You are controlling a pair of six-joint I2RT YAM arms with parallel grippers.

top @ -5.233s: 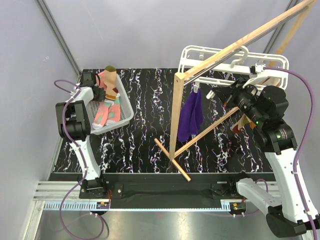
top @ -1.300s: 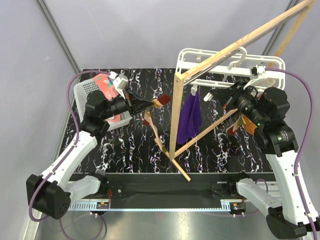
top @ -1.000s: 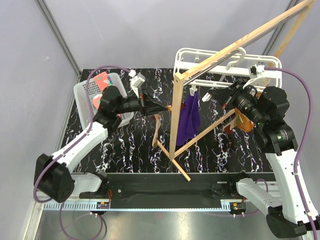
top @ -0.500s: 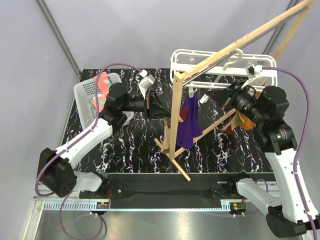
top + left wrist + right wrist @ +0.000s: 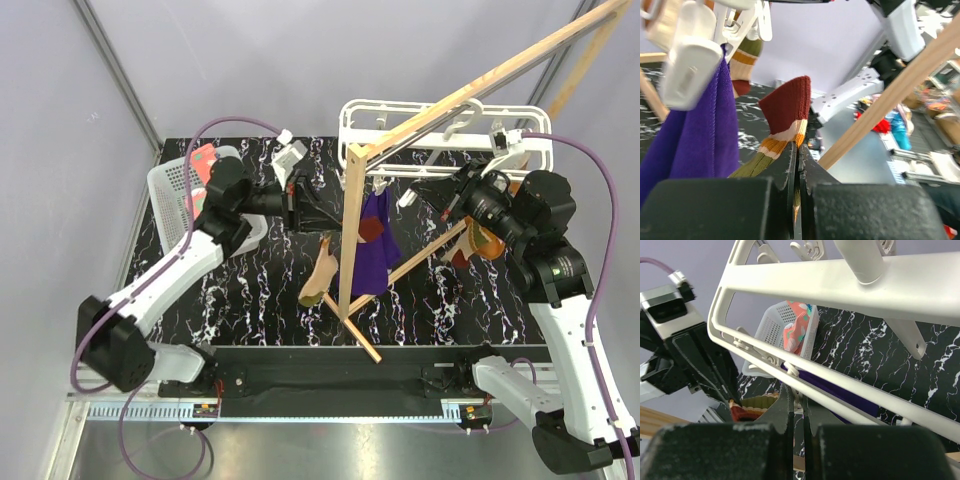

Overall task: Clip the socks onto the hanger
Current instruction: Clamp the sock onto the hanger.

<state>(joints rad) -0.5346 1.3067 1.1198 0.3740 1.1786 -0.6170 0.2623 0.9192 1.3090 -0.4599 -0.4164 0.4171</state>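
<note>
- Up at 1 o'clock over the table (image 5: 260,290), find the hanger (image 5: 850,282) slung from the wooden rail stand (image 5: 470,85), with the purple cloth (image 5: 695,135) and one tan sock (image 5: 746,57) hanging from it.
- Pinches, with the left gripper (image 5: 798,150), jaws pressed fully together, the banded part of a striped sock (image 5: 787,107); red-brown cuff sticking out toward 12 o'clock in the wrist view, toe end dangling just beside the post (image 5: 347,250).
- Closes the right gripper (image 5: 796,392) almost tight on what looks like a small white clip (image 5: 792,374) under the frame's lower bar; cannot tell whether squeezed open.
- Leaves the pink socks (image 5: 203,163) in the basket (image 5: 170,195) at 9 o'clock.
- Could snag the dangling toe on the post if carried straight toward 3 o'clock.
- Could miss the clip's mouth, given so little cuff past the jaws and a frame free to swing when nudged.
- Could drop the sock to the table if let go before being clamped.
</note>
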